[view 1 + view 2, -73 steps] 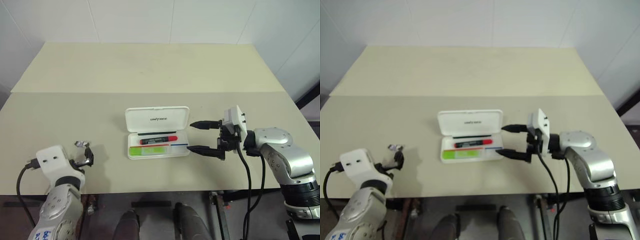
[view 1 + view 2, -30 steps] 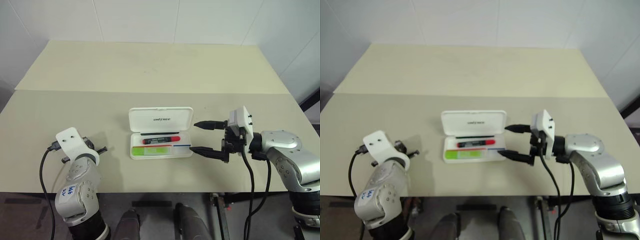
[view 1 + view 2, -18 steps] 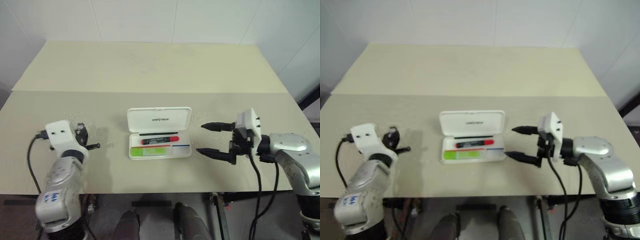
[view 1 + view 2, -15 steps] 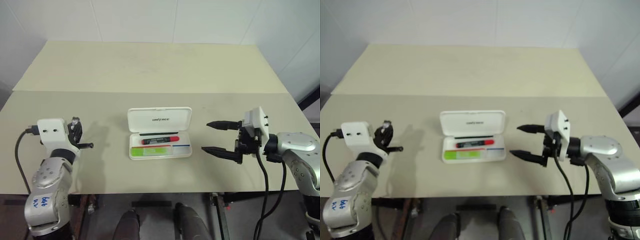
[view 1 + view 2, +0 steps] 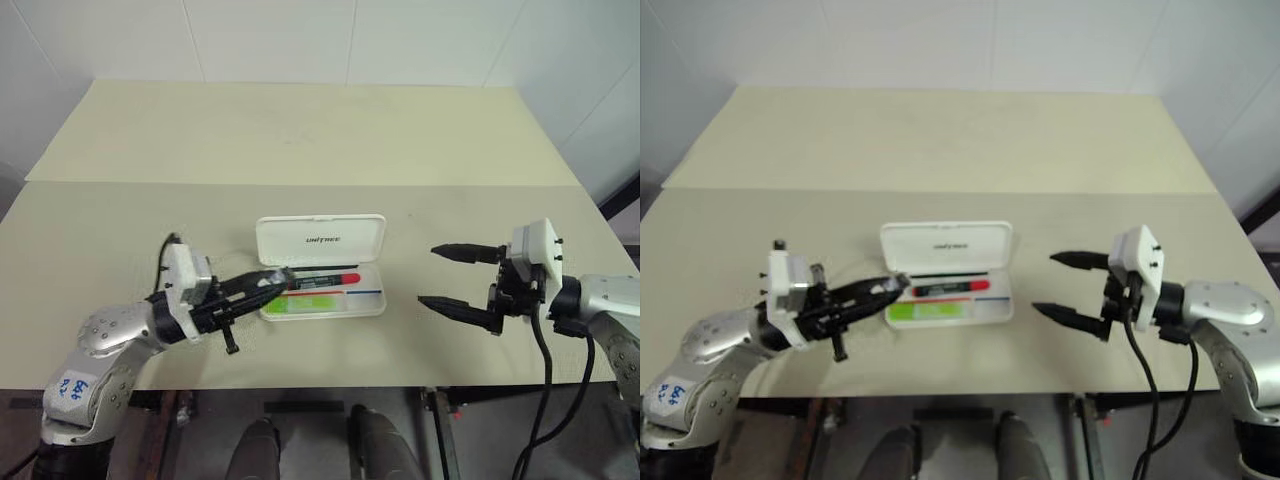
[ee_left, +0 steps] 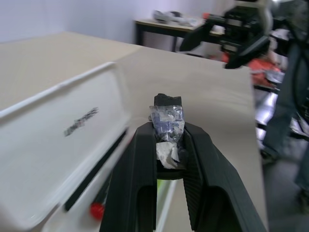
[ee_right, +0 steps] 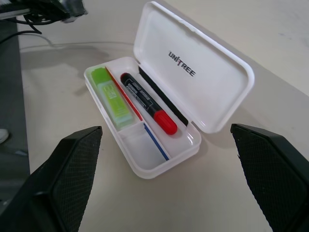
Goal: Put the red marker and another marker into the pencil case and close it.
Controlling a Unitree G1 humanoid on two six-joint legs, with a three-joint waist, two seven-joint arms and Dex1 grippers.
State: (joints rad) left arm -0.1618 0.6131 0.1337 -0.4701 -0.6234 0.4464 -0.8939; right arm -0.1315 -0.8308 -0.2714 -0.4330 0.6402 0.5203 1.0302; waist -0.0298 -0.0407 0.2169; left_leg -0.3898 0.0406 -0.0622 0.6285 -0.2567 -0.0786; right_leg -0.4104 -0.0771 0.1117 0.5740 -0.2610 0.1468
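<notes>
The white pencil case lies open at the table's middle, its lid standing up at the back. Inside, the red marker lies in the rear slot and the other marker, a lime-green highlighter, in the front one; both also show in the right wrist view as red marker and highlighter. My left gripper is shut on a small black thing with silver and white on it, pointing right, with its tips at the case's left end beside the lid. My right gripper hangs open, a short gap right of the case.
The beige table has a seam across it behind the case. Its front edge runs just below both arms. A black cable hangs from my right wrist past that edge.
My left arm has swung in from the far left and turned its shut gripper toward the case's left end. My open right gripper has drawn back to the right, away from the case.
</notes>
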